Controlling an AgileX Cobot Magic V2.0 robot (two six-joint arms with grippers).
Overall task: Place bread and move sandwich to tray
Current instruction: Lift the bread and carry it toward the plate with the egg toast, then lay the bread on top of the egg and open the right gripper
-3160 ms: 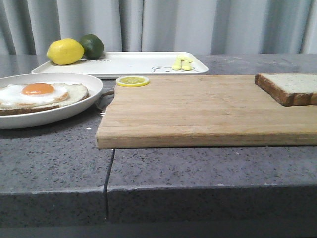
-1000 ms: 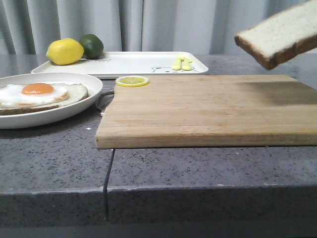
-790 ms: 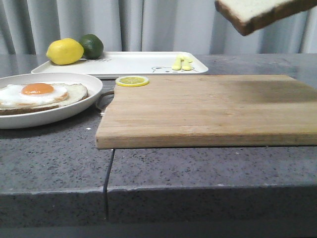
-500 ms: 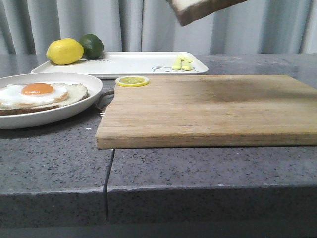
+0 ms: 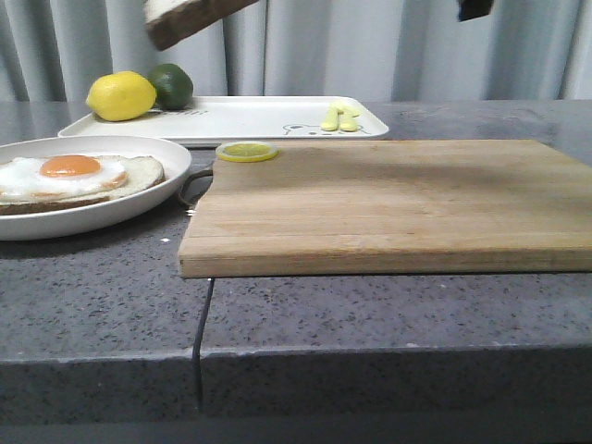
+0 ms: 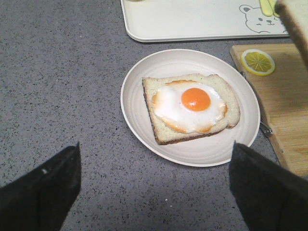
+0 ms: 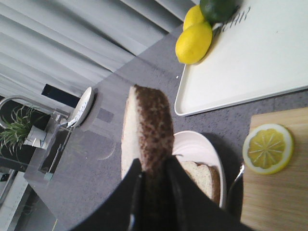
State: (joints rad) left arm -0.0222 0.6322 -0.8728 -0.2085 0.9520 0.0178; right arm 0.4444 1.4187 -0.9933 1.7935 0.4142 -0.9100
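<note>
The bread (image 5: 190,17), a thick brown-crusted slice, hangs in the air at the top of the front view, above and right of the plate. My right gripper (image 7: 153,175) is shut on its lower edge and holds it edge-on (image 7: 147,125). The sandwich (image 6: 190,103), one slice topped with a fried egg, lies on the round white plate (image 6: 139,115). My left gripper (image 6: 154,192) hovers open over the grey counter just in front of that plate, with nothing between its fingers. The white tray (image 5: 240,118) sits behind the plate.
A lemon (image 5: 122,96) and a lime (image 5: 172,85) rest on the tray's left end, with small yellow pieces (image 5: 339,117) at its right. A wooden board (image 5: 388,203) lies right of the plate, with a lemon slice (image 5: 246,150) on its far left corner.
The bread was lifted off the board's right end. It has since travelled left across the top of the view, towards the plate.
</note>
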